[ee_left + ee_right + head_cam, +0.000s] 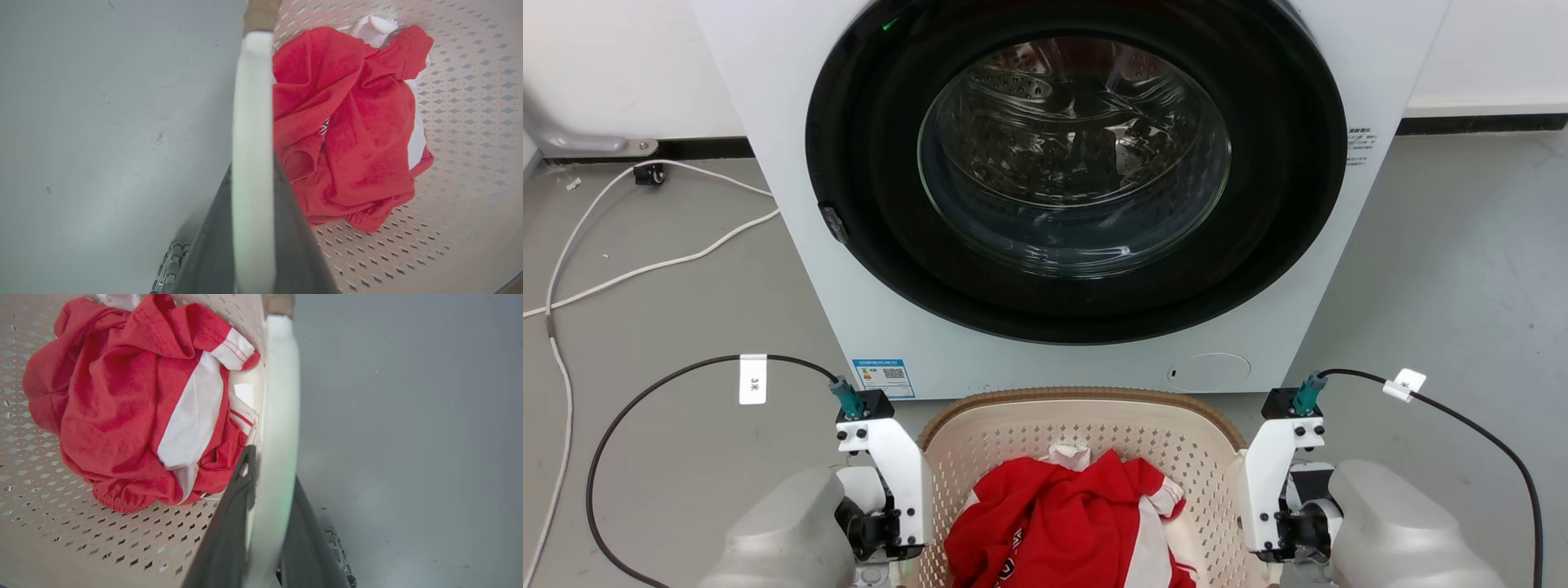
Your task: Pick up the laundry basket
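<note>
Head view: laundry basket (pixel 1086 429) at bottom centre, just before washer (pixel 1013 367); red-and-white garment (pixel 1062 514) inside.
Left wrist view: left gripper (pixel 253 171), both dark fingers closed against white handle (pixel 252 102).
Right wrist view: right gripper (pixel 273 469), clamped likewise on other white handle (pixel 280 375).

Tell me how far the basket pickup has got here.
Done: both arms are at the laundry basket. In hand: left gripper appears closed on its left handle, right gripper on its right handle. Remaining: the lift; the basket sits low before the washer, and nothing confirms it is off the floor.
</note>
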Tool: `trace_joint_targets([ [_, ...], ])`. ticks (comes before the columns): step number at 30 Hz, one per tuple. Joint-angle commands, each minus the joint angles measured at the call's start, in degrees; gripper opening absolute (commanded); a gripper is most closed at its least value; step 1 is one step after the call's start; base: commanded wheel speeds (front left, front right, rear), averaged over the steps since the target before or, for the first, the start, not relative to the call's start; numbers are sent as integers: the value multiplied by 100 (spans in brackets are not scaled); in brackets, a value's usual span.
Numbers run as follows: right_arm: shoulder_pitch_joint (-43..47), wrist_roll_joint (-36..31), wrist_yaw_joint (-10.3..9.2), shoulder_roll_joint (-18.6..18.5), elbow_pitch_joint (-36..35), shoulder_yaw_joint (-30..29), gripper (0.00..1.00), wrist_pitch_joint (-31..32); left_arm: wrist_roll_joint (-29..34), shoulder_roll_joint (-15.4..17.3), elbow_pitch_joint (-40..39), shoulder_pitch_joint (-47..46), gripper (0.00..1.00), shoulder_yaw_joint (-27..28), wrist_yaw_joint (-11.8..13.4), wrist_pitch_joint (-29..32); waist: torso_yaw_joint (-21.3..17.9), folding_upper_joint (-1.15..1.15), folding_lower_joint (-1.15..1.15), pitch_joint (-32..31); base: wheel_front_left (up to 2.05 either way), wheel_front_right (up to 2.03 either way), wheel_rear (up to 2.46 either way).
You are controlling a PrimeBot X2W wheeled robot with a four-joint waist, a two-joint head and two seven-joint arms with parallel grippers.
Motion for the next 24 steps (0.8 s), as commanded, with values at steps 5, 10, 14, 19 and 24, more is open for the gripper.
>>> trace_joint_targets([
  [5, -42, 67, 30, 60, -6, 61, 0, 18, -74, -113, -67, 11, 0, -23, -28, -49, 5, 0, 0, 7, 0, 0, 0],
  [10, -40, 120, 30, 65, 10, 93, 0, 10, -106, -116, -65, 15, 0, -50, -28, -74, -2, 0, 0, 15, 0, 0, 0],
  [14, -49, 149, 30, 70, 19, 116, 0, 7, -120, -112, -64, 41, 0, -76, -28, -88, -6, 0, 0, 17, 0, 0, 0],
  [19, -58, 165, 30, 64, 33, 136, 0, -2, -148, -113, -59, 48, 0, -97, -29, -88, -4, 0, 0, 19, 0, 0, 0],
  [24, -63, 208, 30, 62, 46, 160, 0, -19, -156, -116, -57, 50, 0, -123, -29, -94, 1, 0, 0, 19, 0, 0, 0],
])
